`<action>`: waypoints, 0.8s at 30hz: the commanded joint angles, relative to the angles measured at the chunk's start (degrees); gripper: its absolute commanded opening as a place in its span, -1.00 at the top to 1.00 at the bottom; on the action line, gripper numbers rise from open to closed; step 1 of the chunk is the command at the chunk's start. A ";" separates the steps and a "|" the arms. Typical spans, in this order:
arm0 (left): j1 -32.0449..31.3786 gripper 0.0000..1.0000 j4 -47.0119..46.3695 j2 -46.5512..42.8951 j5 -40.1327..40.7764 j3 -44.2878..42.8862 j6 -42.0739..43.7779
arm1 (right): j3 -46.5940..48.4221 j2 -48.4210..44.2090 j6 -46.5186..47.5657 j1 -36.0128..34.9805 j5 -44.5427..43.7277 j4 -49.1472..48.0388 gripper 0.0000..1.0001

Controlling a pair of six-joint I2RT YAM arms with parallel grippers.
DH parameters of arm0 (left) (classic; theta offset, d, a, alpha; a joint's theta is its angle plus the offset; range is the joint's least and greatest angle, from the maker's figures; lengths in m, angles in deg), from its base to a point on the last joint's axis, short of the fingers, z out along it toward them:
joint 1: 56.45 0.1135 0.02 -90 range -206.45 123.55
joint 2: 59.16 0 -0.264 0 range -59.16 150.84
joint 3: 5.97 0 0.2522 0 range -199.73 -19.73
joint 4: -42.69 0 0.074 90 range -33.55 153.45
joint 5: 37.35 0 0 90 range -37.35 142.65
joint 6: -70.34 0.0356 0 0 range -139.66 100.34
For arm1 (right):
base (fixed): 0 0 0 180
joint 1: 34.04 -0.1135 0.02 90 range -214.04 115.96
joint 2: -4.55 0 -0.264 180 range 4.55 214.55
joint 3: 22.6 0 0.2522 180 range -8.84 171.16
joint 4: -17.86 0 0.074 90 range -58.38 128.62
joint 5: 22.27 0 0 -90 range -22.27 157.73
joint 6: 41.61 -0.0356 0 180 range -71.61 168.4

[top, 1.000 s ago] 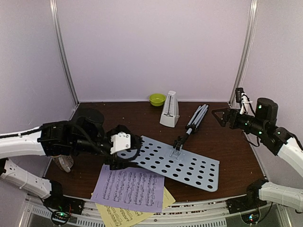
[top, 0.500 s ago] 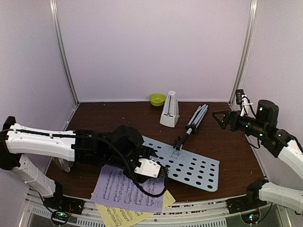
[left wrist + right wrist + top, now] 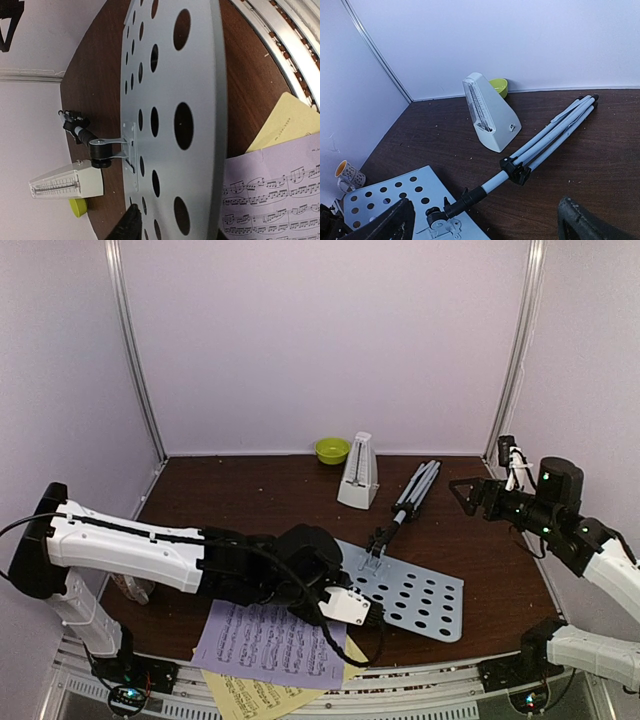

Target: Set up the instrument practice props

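The music stand lies flat, its pale perforated plate (image 3: 415, 595) to the front and its folded silver tripod (image 3: 415, 488) pointing to the back. My left gripper (image 3: 350, 602) is at the plate's front edge, near its middle. In the left wrist view the plate (image 3: 170, 100) fills the gap between the jaws, with one dark fingertip (image 3: 129, 222) against its far edge, and the left gripper (image 3: 173, 232) is still closing on it. The lavender page (image 3: 270, 640) lies over the yellow page (image 3: 245, 698) at the front left. The white metronome (image 3: 358, 472) stands upright at the back. My right gripper (image 3: 467, 490) hangs open at the right, holding nothing.
A small green bowl (image 3: 332, 450) sits against the back wall behind the metronome. A white mug (image 3: 347, 175) stands at the left edge, mostly hidden behind my left arm in the top view. Walls close in both sides and the back.
My left arm has swung right, from the plate's far left corner across the lavender page to the middle of the plate's front edge, and its jaws have narrowed. The right arm has barely moved.
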 commanded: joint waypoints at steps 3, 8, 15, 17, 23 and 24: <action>-0.44 0.66 -2.47 0.09 3.62 -2.84 -0.44 | -1.69 -0.91 -1.23 -0.27 -1.87 -3.34 -1.00; -0.45 1.00 -1.99 -5.55 6.89 -1.02 0.78 | -4.38 -3.23 1.26 -0.27 -5.74 -6.07 -1.00; 0.05 1.00 -9.17 -18.28 9.99 5.13 9.37 | -10.66 -4.34 9.58 -0.32 -6.50 -18.18 -1.00; 0.57 1.00 -8.31 -21.27 8.61 5.24 11.31 | -10.82 -3.80 14.06 -0.34 -6.30 -20.27 -1.00; 0.63 1.00 -2.74 -28.00 5.17 5.09 18.58 | -6.46 2.46 26.11 -0.80 6.87 -20.58 -0.84; 0.61 1.00 -1.33 -28.58 4.86 4.63 19.25 | -5.38 3.59 28.62 -1.32 8.90 -19.29 -0.80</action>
